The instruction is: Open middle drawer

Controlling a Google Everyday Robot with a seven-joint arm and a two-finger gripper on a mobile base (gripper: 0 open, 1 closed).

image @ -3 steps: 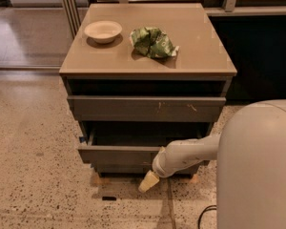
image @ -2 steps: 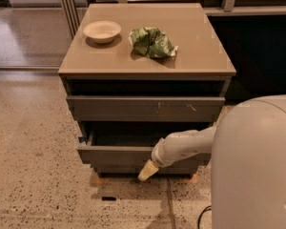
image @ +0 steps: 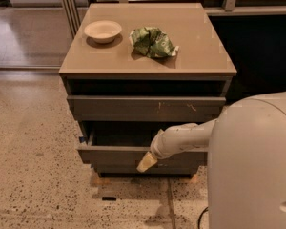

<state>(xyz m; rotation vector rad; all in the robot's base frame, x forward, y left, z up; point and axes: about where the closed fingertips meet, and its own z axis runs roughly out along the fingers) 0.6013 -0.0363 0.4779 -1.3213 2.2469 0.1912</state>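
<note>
OK, we're at the cabinet [image: 200,46]. The middle drawer [image: 109,155] sits part-way out, its front fwd of the scratched front [image: 143,109] above it, w/ a dark gap showing behind. Our gripper [image: 147,162] is low against that drawer's front, approx mid-width, by the bottom edge. Clasping or let go? It's open, not clasping.

Risks: if contact is only on that lower edge, we reckon a straight pull could slip off. An off-line tug could rack the drawer and jam it. Our own body [image: 252,166] stands close on the right, so the drawer may meet us before full travel.

Room: the speckled floor [image: 33,175] to the left & in front gives us space to back off. The bowl [image: 103,31] and green wrapper [image: 152,42] up top are well apart from the arm.
</note>
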